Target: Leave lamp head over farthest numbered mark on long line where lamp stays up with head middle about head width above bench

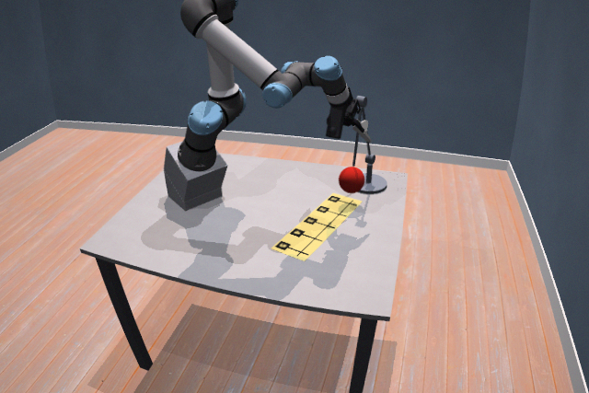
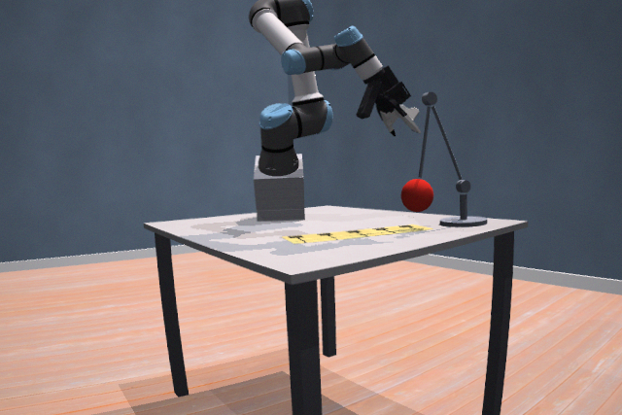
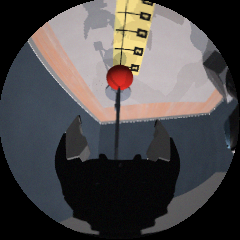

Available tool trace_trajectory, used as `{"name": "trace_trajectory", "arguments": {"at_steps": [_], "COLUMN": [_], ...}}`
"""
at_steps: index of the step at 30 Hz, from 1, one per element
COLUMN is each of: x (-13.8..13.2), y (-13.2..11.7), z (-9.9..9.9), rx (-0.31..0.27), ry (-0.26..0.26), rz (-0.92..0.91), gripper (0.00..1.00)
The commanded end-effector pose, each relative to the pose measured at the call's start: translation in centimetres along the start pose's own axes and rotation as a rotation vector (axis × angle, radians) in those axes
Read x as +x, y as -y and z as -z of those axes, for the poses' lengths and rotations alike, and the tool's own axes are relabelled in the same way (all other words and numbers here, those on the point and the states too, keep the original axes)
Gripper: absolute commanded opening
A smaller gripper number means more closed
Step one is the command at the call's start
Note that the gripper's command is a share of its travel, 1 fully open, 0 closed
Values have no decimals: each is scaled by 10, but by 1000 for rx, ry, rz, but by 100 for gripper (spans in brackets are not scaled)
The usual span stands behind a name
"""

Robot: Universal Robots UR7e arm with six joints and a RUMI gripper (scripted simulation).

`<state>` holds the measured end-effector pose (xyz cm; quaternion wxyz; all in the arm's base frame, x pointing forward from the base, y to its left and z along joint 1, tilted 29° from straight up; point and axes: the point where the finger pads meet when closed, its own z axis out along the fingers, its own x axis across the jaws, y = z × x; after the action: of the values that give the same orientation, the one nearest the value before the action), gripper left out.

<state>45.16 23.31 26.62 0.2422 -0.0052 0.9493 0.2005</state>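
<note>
The lamp's head is a red ball (image 1: 352, 179) (image 2: 417, 194) (image 3: 120, 77) hanging clear of the bench, between the lamp's round base (image 1: 376, 184) (image 2: 463, 222) and the near end of the yellow strip (image 1: 309, 228) (image 2: 324, 237) (image 3: 134, 24). The lamp is folded: both thin arms meet at a raised elbow (image 1: 361, 100) (image 2: 430, 98). The strip bears a long line, several cross marks and square labels; their numbers are not legible. My gripper (image 2: 405, 133) (image 3: 118, 117) is open, above the ball, beside the upper arm. In the wrist view that arm (image 3: 117, 135) appears between the fingers, untouched.
The grey bench (image 1: 247, 260) (image 2: 311, 267) carries my arm's block-shaped pedestal (image 1: 192, 190) (image 2: 279, 196) at the side away from the lamp. The lamp's base stands near a bench edge. The strip runs from near the base toward the opposite side. Shadows of my arm fall on the bench.
</note>
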Motion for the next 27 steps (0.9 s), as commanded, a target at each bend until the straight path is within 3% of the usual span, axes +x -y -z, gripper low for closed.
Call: {"name": "trace_trajectory", "arguments": {"at_steps": [1, 5, 27], "x": [0, 0, 0], "y": [0, 0, -1], "z": [17, 32, 26], "rx": [-1, -1, 0], "ry": [0, 1, 2], "rz": [1, 1, 1], "gripper": [100, 100, 100]}}
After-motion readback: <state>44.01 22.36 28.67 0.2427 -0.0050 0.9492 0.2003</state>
